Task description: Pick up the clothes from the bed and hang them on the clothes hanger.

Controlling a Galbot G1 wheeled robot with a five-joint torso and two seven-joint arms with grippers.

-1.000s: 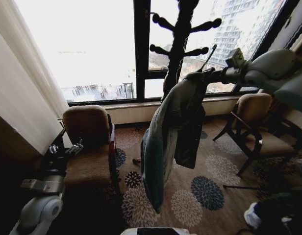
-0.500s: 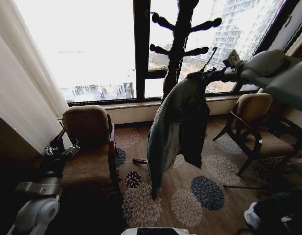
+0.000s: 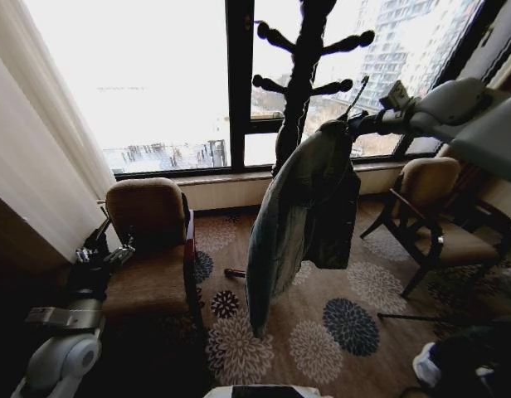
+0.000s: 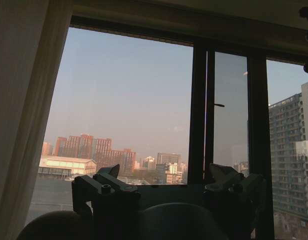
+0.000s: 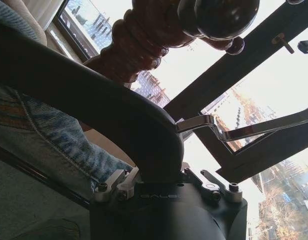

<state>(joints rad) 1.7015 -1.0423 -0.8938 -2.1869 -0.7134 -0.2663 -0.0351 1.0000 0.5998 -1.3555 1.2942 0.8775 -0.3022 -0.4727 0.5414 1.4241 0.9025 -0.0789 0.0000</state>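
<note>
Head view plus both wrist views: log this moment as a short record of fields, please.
jacket: denim jacket hangs on a black hanger, above the floral carpet
right gripper: right gripper raised, shut on the hanger, beside the coat stand
left gripper: left gripper low, fingers open, by the brown armchair
hook: metal hook not on any peg

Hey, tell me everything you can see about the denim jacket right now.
The denim jacket is light-blue washed denim with visible seam stitching, hanging limp and folded lengthwise well above the floral carpet. It is draped on a thick dark hanger, whose top the right hand grips beside the wooden coat stand. Its lower end dangles towards the floor, touching nothing else.
</note>
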